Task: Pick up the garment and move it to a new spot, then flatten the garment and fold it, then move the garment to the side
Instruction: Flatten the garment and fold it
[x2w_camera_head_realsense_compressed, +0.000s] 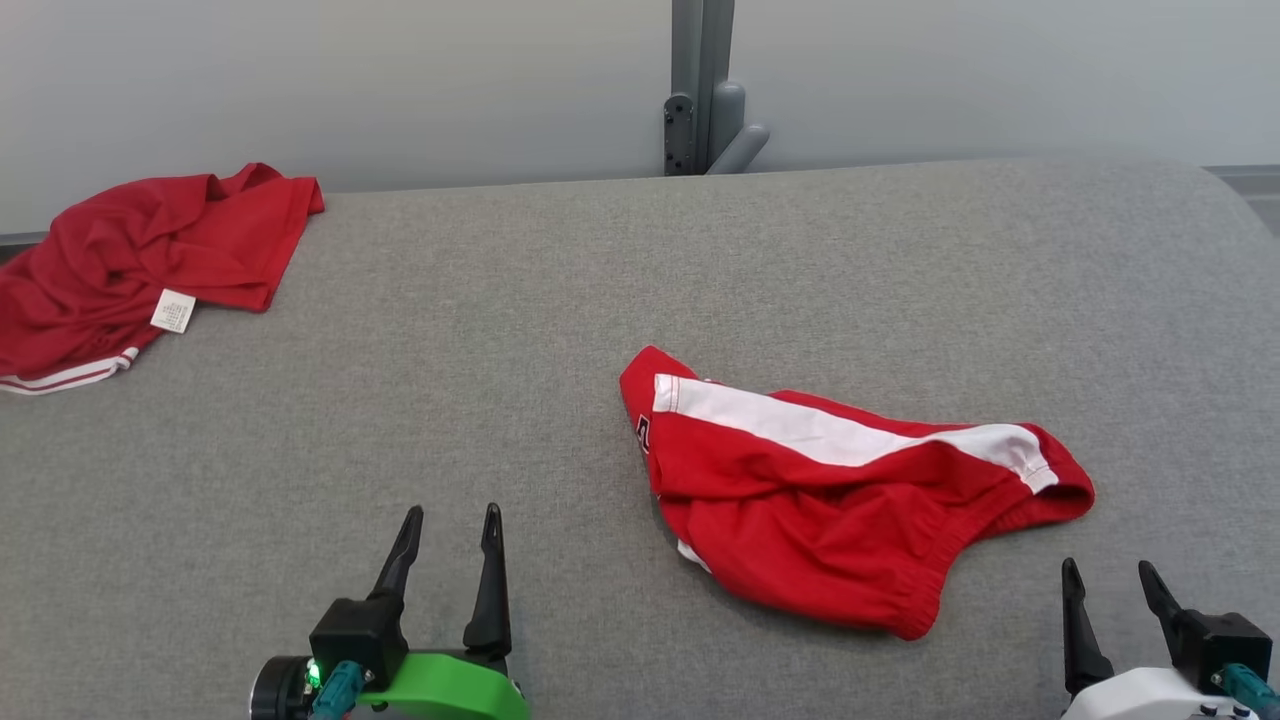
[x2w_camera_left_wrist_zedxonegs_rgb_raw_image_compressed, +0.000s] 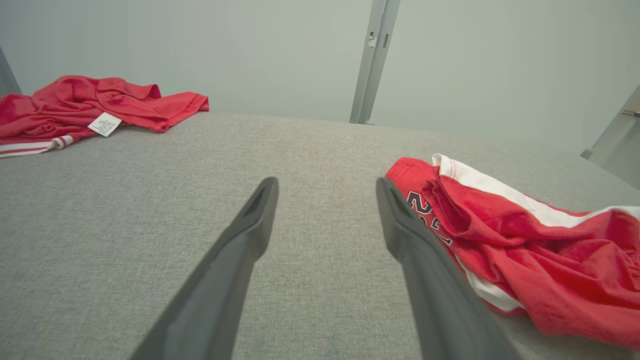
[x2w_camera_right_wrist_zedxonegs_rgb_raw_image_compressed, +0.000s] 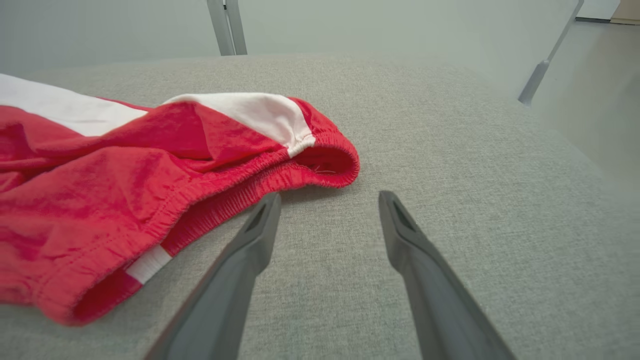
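Lying right of centre on grey woven table: crumpled red shorts, white stripe, gathered elastic waistband. Near it, left gripper and right gripper are sitting spread-fingered, empty. Second red garment is lying far-left.

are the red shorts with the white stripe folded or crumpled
Crumpled, not folded: the red shorts lie bunched and creased on the grey surface, waistband gaping.

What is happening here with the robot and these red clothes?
The robot's left end effector and right end effector are both open and hold nothing, at the near side of the grey table. The red shorts with a white stripe lie crumpled between them, closer to the right one, untouched. Another red garment is bunched at the far left.
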